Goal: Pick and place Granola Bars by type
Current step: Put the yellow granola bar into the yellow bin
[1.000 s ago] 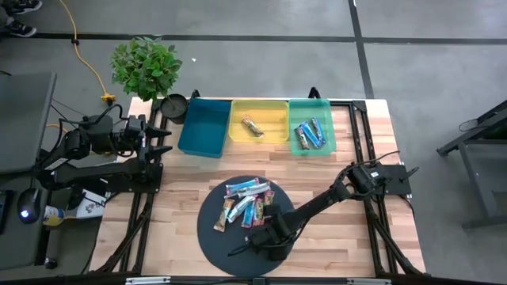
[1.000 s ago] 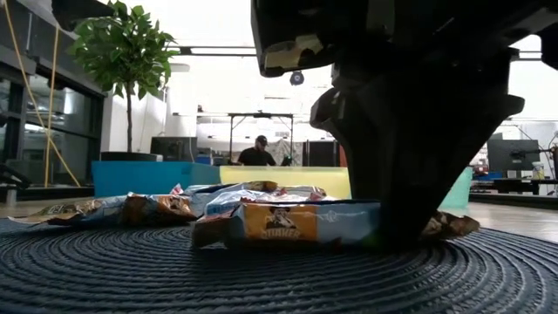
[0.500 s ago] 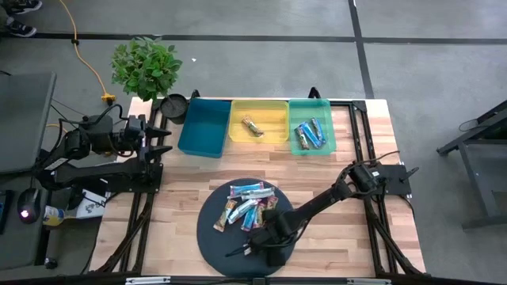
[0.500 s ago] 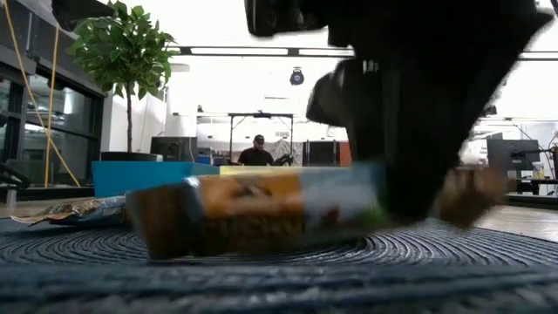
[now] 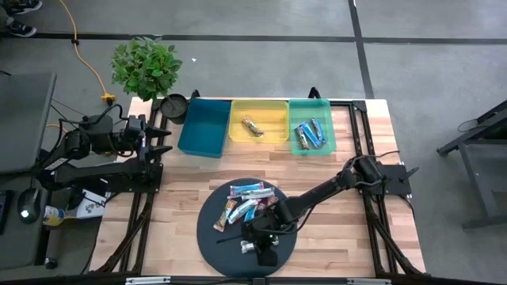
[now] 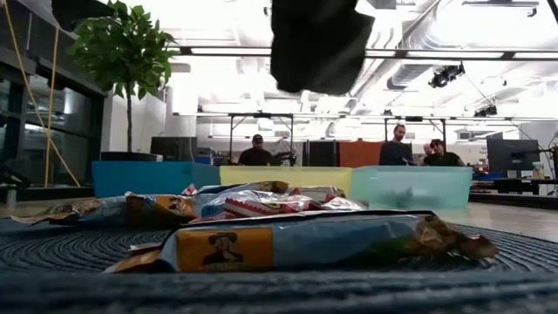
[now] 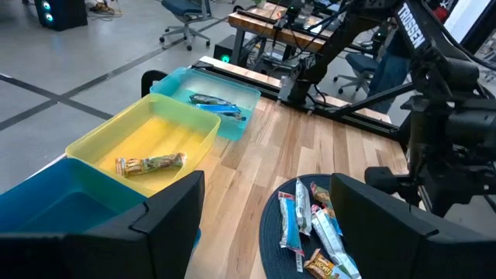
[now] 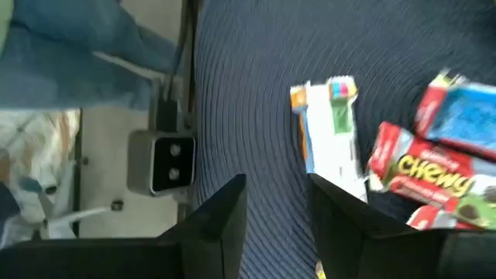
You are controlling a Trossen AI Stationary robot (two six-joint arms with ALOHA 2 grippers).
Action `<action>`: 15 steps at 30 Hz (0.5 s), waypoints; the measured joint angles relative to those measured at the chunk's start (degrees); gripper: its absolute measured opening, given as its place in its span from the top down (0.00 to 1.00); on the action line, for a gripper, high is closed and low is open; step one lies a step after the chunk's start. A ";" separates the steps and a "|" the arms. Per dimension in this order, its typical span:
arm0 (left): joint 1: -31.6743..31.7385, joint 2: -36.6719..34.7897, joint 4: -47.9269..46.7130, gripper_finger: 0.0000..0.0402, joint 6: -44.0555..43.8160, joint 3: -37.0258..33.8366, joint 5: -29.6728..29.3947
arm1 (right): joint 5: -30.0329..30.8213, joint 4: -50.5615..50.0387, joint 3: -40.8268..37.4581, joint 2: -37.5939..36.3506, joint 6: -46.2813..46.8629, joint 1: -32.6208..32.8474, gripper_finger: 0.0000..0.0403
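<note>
High view: desk [image 5: 364,170] under everything, dark round mat [image 5: 210,237] at 6 o'clock on it. Three bins along the 12 o'clock edge: blue bin [image 5: 203,127] bare, yellow bin [image 5: 259,120] with one brown bar [image 5: 252,127], green bin [image 5: 311,125] with blue bars [image 5: 310,134]. Left arm [image 5: 103,158] parked off the 9 o'clock edge, left claw [image 7: 263,225] spread wide and holding nothing. Right arm [image 5: 333,190] stretched from 3 o'clock over the mat, right claw [image 5: 264,240] raised over the mat's 6 o'clock part, slightly parted with nothing between the fingers [image 8: 225,225]. Loose pile of bars [image 5: 245,204] lying on the mat, toward 12 o'clock from that claw; one bar [image 6: 296,242] flat and apart from the pile, nearest the low camera. Plant [image 5: 145,66] on the desk at the 11 o'clock corner. People [image 6: 414,154] at the far side of the room.
</note>
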 joint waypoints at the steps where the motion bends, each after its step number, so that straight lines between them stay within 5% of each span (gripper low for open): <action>1: 0.00 0.01 0.00 0.32 0.00 0.01 0.00 | 0.14 0.31 0.01 -0.27 -0.05 -0.17 0.71; 15: 0.00 0.00 0.00 0.32 -0.02 0.01 -0.02 | 10.49 -4.76 0.09 0.22 -12.25 2.14 0.64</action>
